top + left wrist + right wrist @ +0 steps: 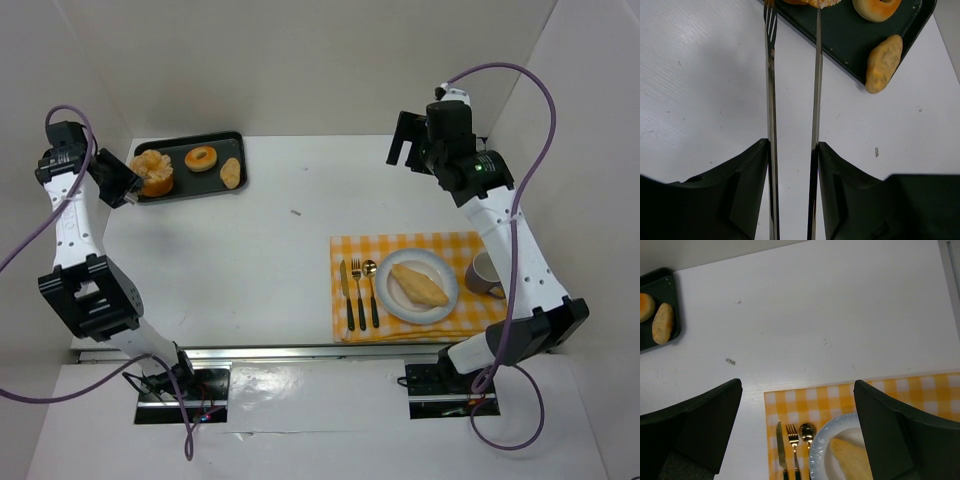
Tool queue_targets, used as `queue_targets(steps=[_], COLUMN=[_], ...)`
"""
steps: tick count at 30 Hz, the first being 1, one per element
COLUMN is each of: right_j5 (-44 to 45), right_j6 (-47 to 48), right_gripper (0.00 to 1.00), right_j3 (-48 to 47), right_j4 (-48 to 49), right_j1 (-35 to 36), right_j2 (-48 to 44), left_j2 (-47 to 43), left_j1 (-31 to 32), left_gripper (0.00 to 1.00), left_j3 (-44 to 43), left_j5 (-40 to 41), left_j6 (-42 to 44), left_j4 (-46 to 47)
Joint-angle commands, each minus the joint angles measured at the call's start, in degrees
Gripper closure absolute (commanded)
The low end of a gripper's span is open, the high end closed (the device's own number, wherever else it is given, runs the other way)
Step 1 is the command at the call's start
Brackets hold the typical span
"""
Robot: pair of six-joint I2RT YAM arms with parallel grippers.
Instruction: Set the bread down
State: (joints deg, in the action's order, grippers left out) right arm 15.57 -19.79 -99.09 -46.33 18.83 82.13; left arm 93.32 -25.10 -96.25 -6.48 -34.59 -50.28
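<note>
Three utensils (357, 290), mug (484, 272) beside plate (392, 300)

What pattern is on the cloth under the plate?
The placemat has yellow-and-white checks, clearest in the top external view.

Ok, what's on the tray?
Three breads: a big bun, a ring, an oval roll. The left gripper and its tongs cover the tray's left end.
</note>
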Motion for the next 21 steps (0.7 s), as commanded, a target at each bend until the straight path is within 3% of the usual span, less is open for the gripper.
queue_targets(steps=[1,21], right_j5=[0.25,-1.42], right_j6=[0.98,0.98], right_gripper=[0.0,0.0], right_j3=[-1.46,-1.46], right_j4=[1.85,2.91], right_j1=[-0.64,-1.16], right_j2=[1.1,4.44], left_j2=[2.21,14.52], left_j1=[-1.09,-1.09], left_gripper=[0.45,0.41], left_j3=[-3.5,-11.95], left_j5=[-3.44,-2.92], left_j6=[-1.97,-2.5], left_j4=[1.15,3.52])
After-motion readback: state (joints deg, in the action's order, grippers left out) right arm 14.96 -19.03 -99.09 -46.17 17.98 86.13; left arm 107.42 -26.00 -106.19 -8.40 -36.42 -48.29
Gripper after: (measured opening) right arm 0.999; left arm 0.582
